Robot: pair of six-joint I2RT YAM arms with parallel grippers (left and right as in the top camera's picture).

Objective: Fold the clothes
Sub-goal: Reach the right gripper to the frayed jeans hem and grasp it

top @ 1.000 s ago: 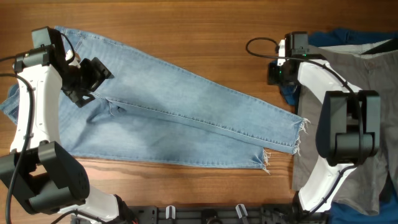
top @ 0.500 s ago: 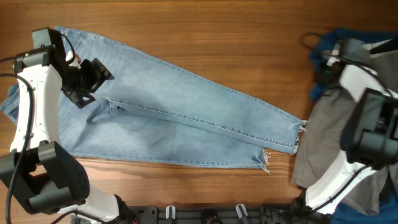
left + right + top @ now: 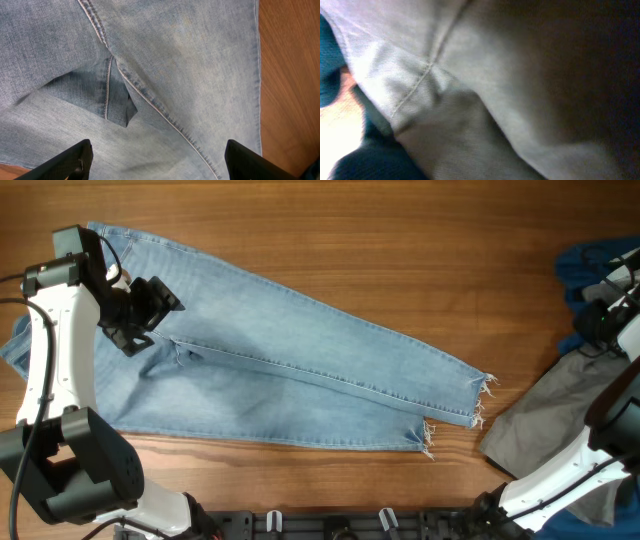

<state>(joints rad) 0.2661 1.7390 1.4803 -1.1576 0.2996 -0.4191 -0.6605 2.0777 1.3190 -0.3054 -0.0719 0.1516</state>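
Here, left gripper (image 3: 143, 310) hovers spread above jeans (image 3: 300, 370); right gripper (image 3: 592, 338) at grey cloth (image 3: 540, 430), nearly closed.

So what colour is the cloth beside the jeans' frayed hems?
The cloth is grey, best seen in the overhead view.

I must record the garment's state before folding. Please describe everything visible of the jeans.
The jeans are light-blue washed denim. They lie flat and unfolded on the wooden table, with the waist at the left and the legs side by side, slanting to the right. Both hems are frayed. A stitched seam crosses the crotch, where a small fold gapes. The open left gripper is over the crotch; it is not touching.
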